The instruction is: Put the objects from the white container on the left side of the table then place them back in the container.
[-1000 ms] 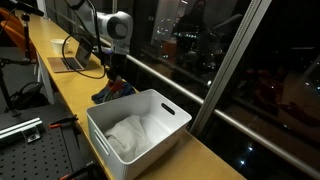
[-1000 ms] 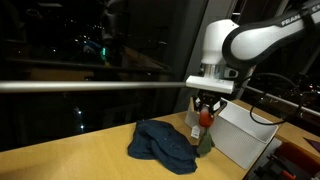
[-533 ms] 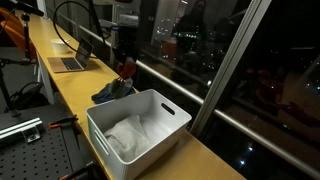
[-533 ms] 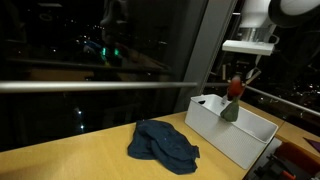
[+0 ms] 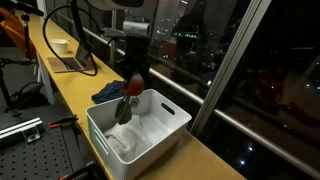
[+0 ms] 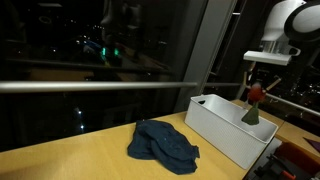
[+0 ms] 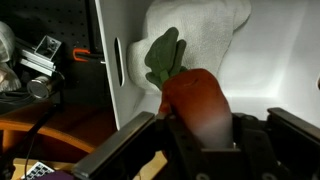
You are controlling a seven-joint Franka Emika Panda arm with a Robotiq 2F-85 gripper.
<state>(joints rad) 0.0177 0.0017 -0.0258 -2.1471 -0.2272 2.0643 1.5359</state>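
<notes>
Orange ball-like soft piece (image 7: 195, 100), green leaf (image 7: 163, 58) dangling: above white rectangular plastic bin (image 5: 165, 125) | gripper (image 6: 258, 88): letting go of orange piece | white cloth (image 7: 200, 30): inside bin, 12 o'clock of piece, wrist view | dark blue cloth (image 6: 163, 145): on yellowish wood table (image 6: 60, 160), 9 o'clock of bin

Blurred orange piece (image 7: 200, 95) (between the tool (image 7: 205, 130) fingers), white cloth (image 7: 215, 30) partly hidden behind it

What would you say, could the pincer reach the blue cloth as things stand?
Probably not yet: the pincer is just letting go of the orange toy above the bin; the cloth lies uncovered beside it.
</notes>
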